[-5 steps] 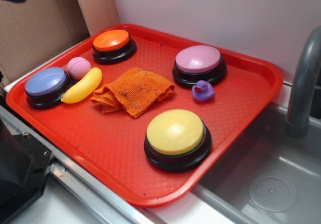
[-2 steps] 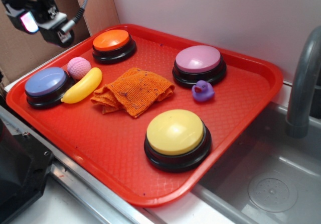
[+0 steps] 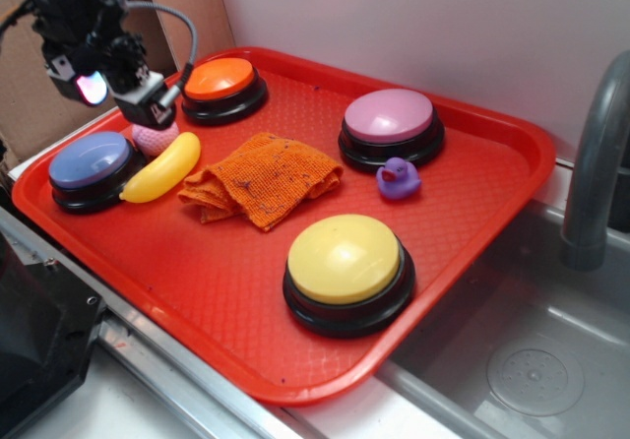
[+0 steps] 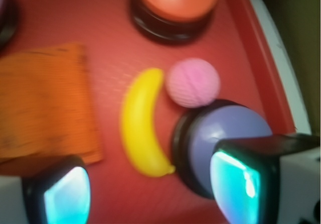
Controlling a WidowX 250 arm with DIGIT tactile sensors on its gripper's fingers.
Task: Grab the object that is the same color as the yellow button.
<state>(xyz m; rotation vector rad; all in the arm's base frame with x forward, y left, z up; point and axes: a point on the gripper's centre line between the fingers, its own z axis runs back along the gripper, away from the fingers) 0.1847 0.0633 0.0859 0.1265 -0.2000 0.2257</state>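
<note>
A small curved yellow toy banana [image 3: 160,168] [image 4: 141,122] lies on the red tray [image 3: 197,272], between a pink textured ball [image 3: 153,136] [image 4: 193,82] and an orange cloth [image 3: 261,177] [image 4: 42,103]. The yellow button [image 3: 345,262] with a black base stands at the tray's front right. My gripper [image 3: 118,90] [image 4: 150,194] hangs above the tray's left end, over the ball and just behind the banana. It is open, its jaws wide apart with nothing between them. In the wrist view the banana lies ahead of the gap between the fingers.
A purple-blue button [image 3: 91,166] [image 4: 220,138] sits left of the banana, an orange button [image 3: 221,87] [image 4: 175,3] behind it, a pink button [image 3: 390,124] at the back right. A purple duck [image 3: 398,177] stands by the pink button. A sink and grey faucet [image 3: 596,163] are to the right.
The arm has come into view from the upper left and moved down and right, from beyond the tray's corner to above the pink ball. Nothing on the tray has moved.
</note>
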